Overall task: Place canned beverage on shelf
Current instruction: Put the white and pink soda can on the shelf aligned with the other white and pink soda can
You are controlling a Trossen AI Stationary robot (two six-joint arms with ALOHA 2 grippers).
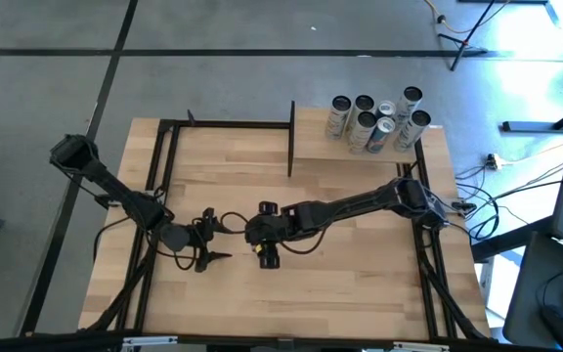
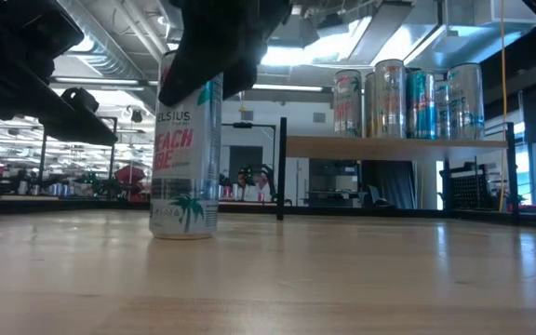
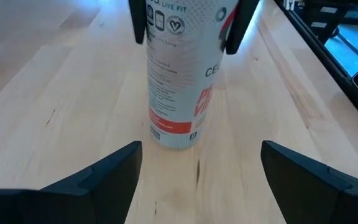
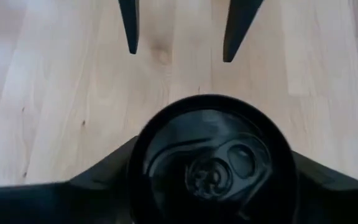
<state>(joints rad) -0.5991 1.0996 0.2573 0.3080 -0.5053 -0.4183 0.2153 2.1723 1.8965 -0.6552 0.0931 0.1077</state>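
A tall white canned beverage (image 2: 186,158) with pink lettering stands upright on its base at the middle of the tabletop. My right gripper (image 1: 267,249) is above it, pointing down, shut on its upper part; the right wrist view looks down on the can's dark top (image 4: 213,162). My left gripper (image 1: 229,240) is open and empty, slanting down, just left of the can and pointing at it (image 3: 179,81). The shelf (image 1: 360,161), a raised light-wood board on black posts, stands at the far right and bears several cans (image 1: 374,117). My right gripper pinches the can's upper wall (image 3: 157,25) between its two fingers (image 3: 138,22), one on each opposite side. The fingers come from above, pointing down. The can stays upright with its base (image 2: 184,233) on the table.
Black frame rails (image 1: 159,186) run along the table's left, far and right sides. A black upright post (image 1: 291,137) marks the shelf's left end. The shelf's near part (image 2: 394,146) is bare wood. Cables lie on the floor right of the table.
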